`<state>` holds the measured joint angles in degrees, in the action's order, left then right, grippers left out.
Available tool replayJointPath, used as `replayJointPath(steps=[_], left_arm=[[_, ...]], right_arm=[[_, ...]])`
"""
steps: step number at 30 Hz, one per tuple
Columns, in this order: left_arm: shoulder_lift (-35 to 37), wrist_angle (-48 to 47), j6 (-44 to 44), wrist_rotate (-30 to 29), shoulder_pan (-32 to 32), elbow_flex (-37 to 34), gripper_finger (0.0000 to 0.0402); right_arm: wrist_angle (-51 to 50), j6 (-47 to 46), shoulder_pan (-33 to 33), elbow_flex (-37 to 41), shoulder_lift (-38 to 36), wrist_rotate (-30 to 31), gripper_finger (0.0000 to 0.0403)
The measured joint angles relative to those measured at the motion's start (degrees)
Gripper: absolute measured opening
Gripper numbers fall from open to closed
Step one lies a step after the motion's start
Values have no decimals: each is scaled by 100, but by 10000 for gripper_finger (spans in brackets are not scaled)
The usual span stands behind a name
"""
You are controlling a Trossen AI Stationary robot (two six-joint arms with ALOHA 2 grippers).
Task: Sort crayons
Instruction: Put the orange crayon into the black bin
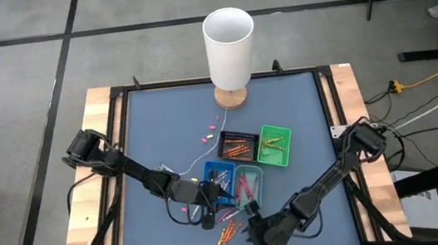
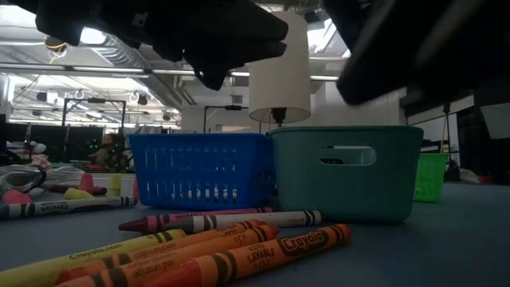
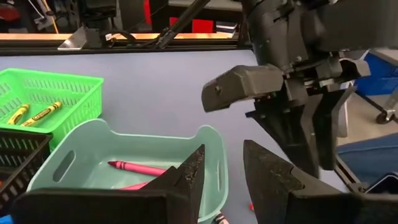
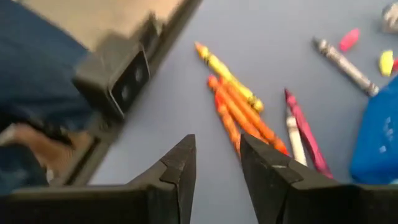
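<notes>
Crayons point(image 2: 239, 251) lay loose in a small fan at the front of the blue mat: yellow, several orange, a white one and a magenta one, side by side and touching. We saw the same cluster in the high view point(image 1: 228, 232) and in the right wrist view point(image 4: 249, 115). More were already in trays: pink ones in the teal tray point(image 3: 214, 162), yellow ones in the green tray point(image 1: 275, 146), orange-red ones in the black tray point(image 1: 237, 145). The blue tray point(image 2: 203, 169) stood touching the teal one; it held several pale crayons. A grey crayon point(image 4: 345, 62) and a few short pink and yellow stubs point(image 1: 210, 128) lay apart from the pile, toward the lamp point(image 1: 229, 50) at the far edge of the mat.

Left gripper point(image 3: 221, 180) hung over the front end of the blue tray, fingers slightly parted, nothing between them. Right gripper point(image 4: 217, 171) hung just above the mat next to the loose pile, near the front table edge, fingers also a little apart and empty. In the low view we saw both only as dark shapes overhead.

A thin white cord point(image 1: 198, 154) ran across the mat from the lamp base toward the trays.
</notes>
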<state>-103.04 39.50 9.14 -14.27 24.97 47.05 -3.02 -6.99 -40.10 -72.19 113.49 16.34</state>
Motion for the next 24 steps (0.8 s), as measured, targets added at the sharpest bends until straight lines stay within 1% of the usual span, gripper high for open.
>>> replayJointPath(steps=[3,7,9,11,16,19,24], left_arm=[[0,-5,-78,-8,0,0,95],[0,-100,-81,-24,-4,1,95],[7,-212,-105,-163,-5,2,95],[140,-567,-288,-362,4,2,95],[805,-1711,-524,-909,79,4,95],[1271,-2395,-512,-912,121,4,95],[1909,-3168,-287,-912,259,4,95]], right_arm=[[-985,-4,35,-434,24,-1,124],[-1272,-8,163,-674,13,-46,124],[-1268,-10,236,-698,13,-194,124],[-1320,-16,319,-699,13,-417,124],[-1393,-20,467,-699,15,-565,124],[-1406,-18,506,-699,15,-693,124],[-1530,-10,531,-699,15,-685,124]])
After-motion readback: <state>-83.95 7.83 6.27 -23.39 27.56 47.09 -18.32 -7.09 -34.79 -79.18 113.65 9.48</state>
